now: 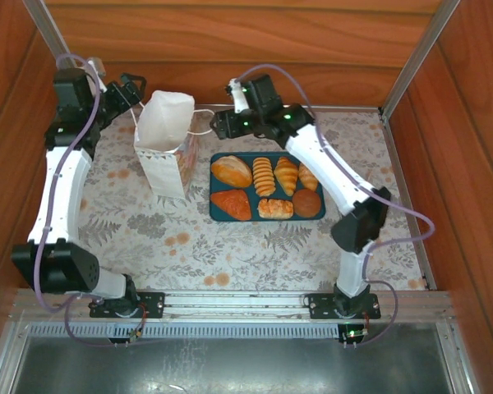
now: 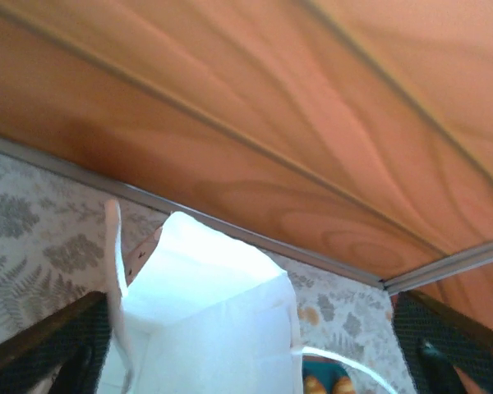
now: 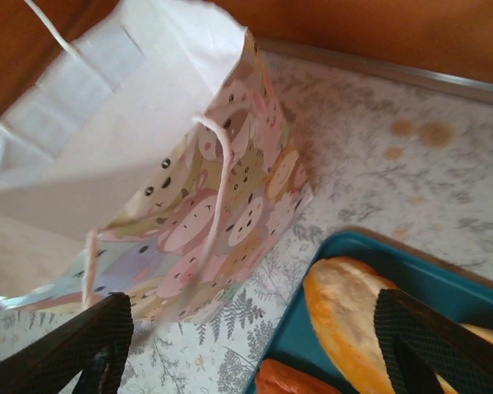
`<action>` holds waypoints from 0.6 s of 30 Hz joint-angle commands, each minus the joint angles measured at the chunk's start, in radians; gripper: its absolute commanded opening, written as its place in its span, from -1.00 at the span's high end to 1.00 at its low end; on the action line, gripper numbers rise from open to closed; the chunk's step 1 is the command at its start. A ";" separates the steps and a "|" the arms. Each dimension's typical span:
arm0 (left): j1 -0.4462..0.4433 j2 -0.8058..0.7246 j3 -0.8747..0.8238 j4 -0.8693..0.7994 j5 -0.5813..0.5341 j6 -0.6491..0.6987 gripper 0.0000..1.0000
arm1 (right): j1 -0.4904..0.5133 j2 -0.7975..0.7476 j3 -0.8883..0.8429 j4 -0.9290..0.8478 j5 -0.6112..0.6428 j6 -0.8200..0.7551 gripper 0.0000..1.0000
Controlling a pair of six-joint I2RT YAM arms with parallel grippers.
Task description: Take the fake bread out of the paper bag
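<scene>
Fake bread (image 1: 275, 208) sitting out on a teal rectangular tray (image 1: 246, 154) mid-desk, 7 pieces in 2 rows, all glossy golden-brown. Back row: smooth oval loaf (image 1: 231, 171), ridged roll (image 1: 264, 176) with crosswise grooves, then 2 curled croissants (image 1: 286, 174). Front row: flat triangle (image 1: 232, 204) in a deeper orange, and a round dark bun (image 1: 307, 203) at the right end.

Paper bag (image 1: 166, 139) standing upright just left of the tray, boxy, matte white with the mouth gaping and the top edge a bit creased. Side panel (image 3: 230, 222) printed with pastel pink cartoon animal faces. Thin white cord handles (image 3: 218, 164) looping loose off the rim.

Left end effector (image 1: 133, 89) moving at the bag's far-left side, black fingers (image 2: 53, 349) spread wide with the white bag mouth (image 2: 205, 320) between them, gripping nothing. Can't tell if the left finger touches the paper.

Right end effector (image 1: 219, 123) hanging at the bag's right side, over the tray's far-left corner, also spread wide and holding nothing.

Desk (image 1: 189, 238) covered in a pale cloth with grey fern and orange flower print. Boxed in by reddish wood-grain panels (image 1: 230, 41) with metal rails at the corners.
</scene>
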State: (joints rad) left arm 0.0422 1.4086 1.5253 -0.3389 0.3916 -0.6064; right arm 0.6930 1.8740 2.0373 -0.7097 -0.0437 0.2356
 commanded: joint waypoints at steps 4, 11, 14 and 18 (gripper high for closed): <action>0.008 -0.145 -0.053 -0.070 -0.021 0.045 -1.00 | -0.002 -0.303 -0.286 0.201 0.172 -0.056 -0.76; 0.009 -0.392 -0.276 -0.097 -0.221 0.059 -1.00 | -0.003 -0.664 -0.721 0.464 0.503 -0.142 -1.00; 0.007 -0.498 -0.408 -0.098 -0.303 0.065 -1.00 | -0.015 -0.789 -0.911 0.524 0.701 -0.241 -0.99; 0.007 -0.624 -0.598 -0.090 -0.408 0.058 -1.00 | -0.116 -0.897 -1.123 0.541 0.832 -0.290 -0.99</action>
State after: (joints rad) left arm 0.0456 0.8349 1.0077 -0.4114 0.1062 -0.5652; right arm 0.6388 1.0142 1.0126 -0.2241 0.5945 0.0238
